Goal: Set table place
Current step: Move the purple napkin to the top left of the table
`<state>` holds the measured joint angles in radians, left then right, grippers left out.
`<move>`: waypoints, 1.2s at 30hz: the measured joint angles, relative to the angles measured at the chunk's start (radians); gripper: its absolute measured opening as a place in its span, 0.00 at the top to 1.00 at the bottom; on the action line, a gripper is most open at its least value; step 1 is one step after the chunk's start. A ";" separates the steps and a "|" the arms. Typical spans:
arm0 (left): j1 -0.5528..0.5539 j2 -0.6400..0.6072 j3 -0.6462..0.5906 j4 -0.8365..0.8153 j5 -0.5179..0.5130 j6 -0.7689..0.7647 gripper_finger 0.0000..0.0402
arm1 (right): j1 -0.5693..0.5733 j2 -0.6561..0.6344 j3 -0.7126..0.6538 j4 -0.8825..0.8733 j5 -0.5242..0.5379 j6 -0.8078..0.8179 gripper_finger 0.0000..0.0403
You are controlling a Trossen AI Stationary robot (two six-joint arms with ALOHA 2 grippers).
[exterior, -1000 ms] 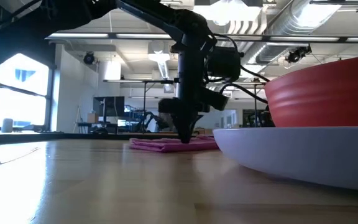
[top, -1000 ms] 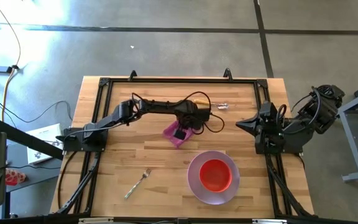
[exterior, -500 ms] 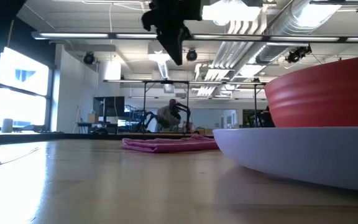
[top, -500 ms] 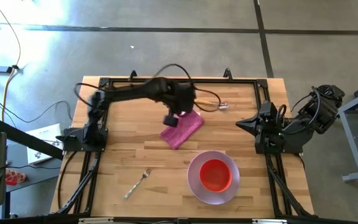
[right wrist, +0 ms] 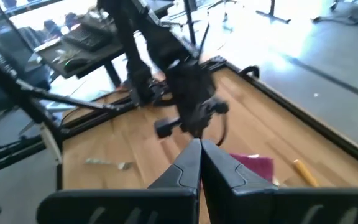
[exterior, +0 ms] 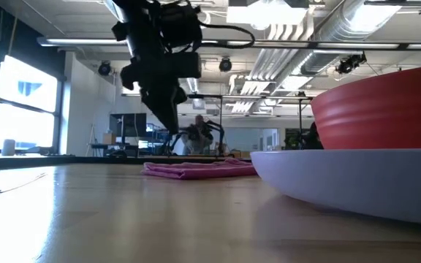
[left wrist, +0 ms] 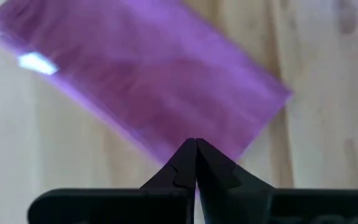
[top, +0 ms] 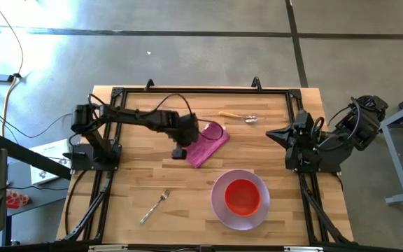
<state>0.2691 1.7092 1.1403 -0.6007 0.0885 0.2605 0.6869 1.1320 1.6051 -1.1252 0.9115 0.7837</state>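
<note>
The magenta napkin [top: 208, 143] lies flat on the light-wood table [top: 138, 175], near the middle; it also shows in the low view [exterior: 196, 169] and, blurred, in the left wrist view [left wrist: 142, 81]. My left gripper [top: 180, 150] is shut and empty, raised above the table just left of the napkin [exterior: 172, 124] [left wrist: 196, 149]. The red bowl [top: 242, 196] sits in the lavender plate [top: 219, 207] at the near right. The silver fork [top: 156, 206] lies near the front. The yellow-handled spoon [top: 236, 116] lies at the far side. My right gripper [top: 271, 136] waits shut at the right [right wrist: 199, 149].
A black rail frame [top: 201, 91] edges the table. My left arm [top: 131, 117] reaches across the far left part of the table. Its cable loops over the napkin's far end [top: 214, 130]. Bare wood lies between the fork and the plate [top: 187, 203].
My left gripper has gone up from the napkin, where it stood a second ago, then toward the table's left edge and partly down again. The napkin stays on the table and now shows flat and mostly uncovered.
</note>
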 joint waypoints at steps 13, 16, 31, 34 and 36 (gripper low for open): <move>-0.013 0.111 -0.008 0.202 -0.026 0.073 1.00 | 0.000 0.000 0.000 0.000 0.086 0.001 1.00; -0.013 0.160 -0.007 0.219 -0.017 0.072 1.00 | 0.000 0.000 0.000 0.000 0.091 0.003 1.00; -0.014 0.191 -0.002 -0.217 -0.146 -0.182 1.00 | 0.000 0.000 0.000 0.000 0.092 0.020 1.00; -0.016 0.181 -0.006 -0.341 -0.134 -0.208 1.00 | 0.000 0.000 0.000 0.000 0.083 0.008 1.00; -0.022 0.168 -0.010 -0.390 -0.138 -0.217 1.00 | 0.000 0.000 0.000 0.000 0.080 -0.001 1.00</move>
<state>0.2468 1.8776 1.1301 -0.9908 -0.0494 0.0431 0.6872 1.1320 1.6051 -1.1248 0.9910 0.7826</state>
